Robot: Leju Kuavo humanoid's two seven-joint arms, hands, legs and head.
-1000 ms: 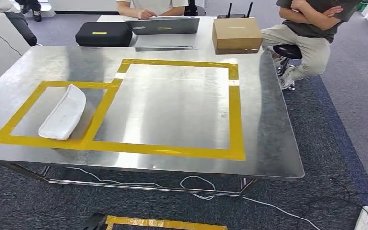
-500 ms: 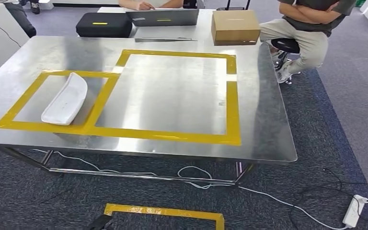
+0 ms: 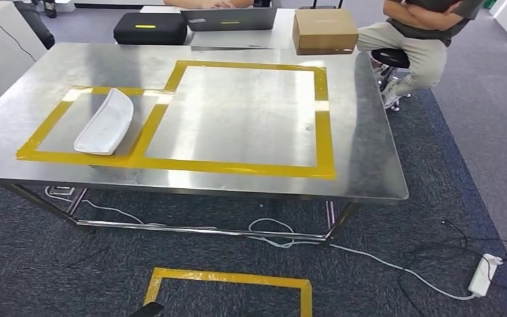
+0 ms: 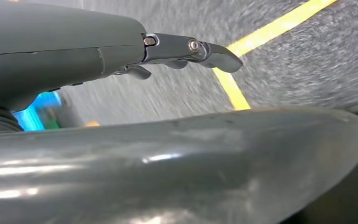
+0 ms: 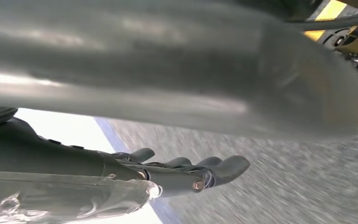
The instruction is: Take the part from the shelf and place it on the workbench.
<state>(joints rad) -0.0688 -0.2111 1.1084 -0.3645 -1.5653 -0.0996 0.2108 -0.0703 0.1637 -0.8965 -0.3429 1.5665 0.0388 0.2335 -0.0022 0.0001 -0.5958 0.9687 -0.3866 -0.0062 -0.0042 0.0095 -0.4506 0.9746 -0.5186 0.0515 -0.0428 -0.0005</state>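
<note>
The white part [image 3: 104, 123] lies on the workbench [image 3: 363, 152], inside the smaller taped box, long axis running away from the robot. Both hands, left hand [image 4: 177, 49] and right hand [image 5: 182, 172], hang floorward, fingers loosely extended, holding nothing; left sits nearer.

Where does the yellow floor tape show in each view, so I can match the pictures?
Head view: the yellow floor tape outlines a rectangle on the carpet, nearer the robot than the workbench.
Left wrist view: an angled yellow line just beyond the left hand.
Right wrist view: a yellow patch far from the right hand, likely the same tape.
Shared landmark: the grey carpet.
</note>
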